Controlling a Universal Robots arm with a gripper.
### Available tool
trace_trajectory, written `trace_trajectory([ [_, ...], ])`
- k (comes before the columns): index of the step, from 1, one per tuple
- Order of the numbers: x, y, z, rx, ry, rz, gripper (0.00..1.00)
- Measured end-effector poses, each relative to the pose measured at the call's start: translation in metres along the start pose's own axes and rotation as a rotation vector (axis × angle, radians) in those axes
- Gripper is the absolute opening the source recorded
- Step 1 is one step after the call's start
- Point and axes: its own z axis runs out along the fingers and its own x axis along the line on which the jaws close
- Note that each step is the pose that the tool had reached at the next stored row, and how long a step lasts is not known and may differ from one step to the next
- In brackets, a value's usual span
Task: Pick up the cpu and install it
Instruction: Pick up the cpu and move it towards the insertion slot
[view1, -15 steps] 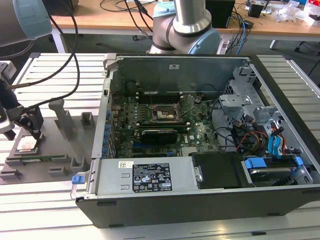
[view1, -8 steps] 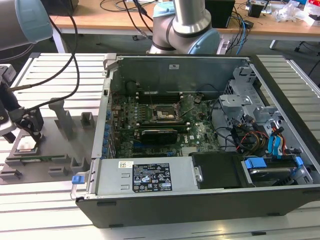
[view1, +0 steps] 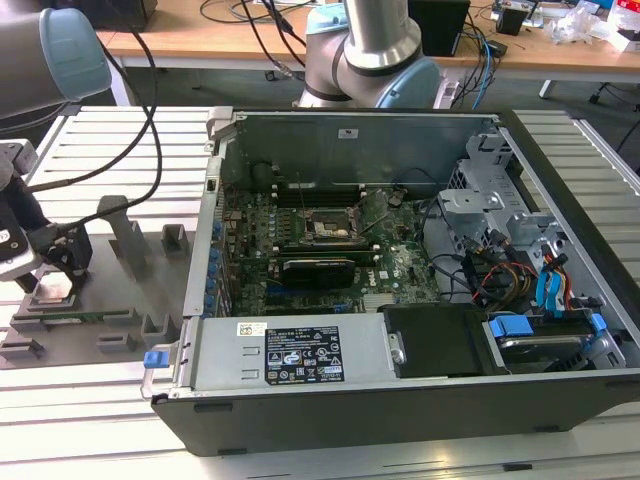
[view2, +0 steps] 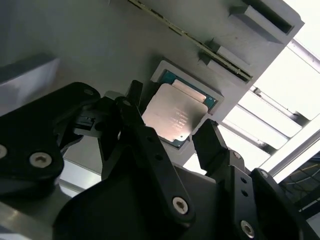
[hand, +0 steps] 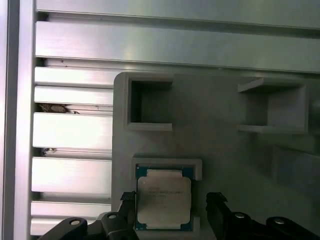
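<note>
The cpu (hand: 164, 200), a flat square chip with a silvery top and a green rim, lies in a shallow recess of the grey plastic tray (hand: 215, 125). In both wrist views my gripper (hand: 171, 202) is open around it, one black finger on each side. One finger (view2: 134, 100) is close to one edge of the cpu (view2: 175, 114). The other finger (view2: 210, 142) stands a small gap off the opposite edge. In the exterior view the gripper (view1: 52, 272) hangs low over the cpu (view1: 52, 291) at the tray's left end. The motherboard socket (view1: 326, 226) sits inside the open computer case.
The grey tray (view1: 130, 300) carries several upright holders (view1: 128, 238) beside the gripper. The open computer case (view1: 400, 260) fills the exterior view's right, with cables and a drive cage inside. A second robot base (view1: 365, 55) stands behind the case. Ribbed aluminium table slats (hand: 70, 130) border the tray.
</note>
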Motion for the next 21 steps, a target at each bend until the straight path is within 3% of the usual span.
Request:
trace_trajectory([
  [5,0.0013,0.0018,0.0055,0.0,0.0001,-0.003,0.68],
  [11,0.0015,0.0019,0.0058,0.0,0.0002,-0.003,0.67],
  [13,0.0015,0.0019,0.0058,0.0,0.0002,-0.003,0.55],
  [21,0.0014,0.002,0.0065,-0.0003,-0.0005,-0.003,0.55],
])
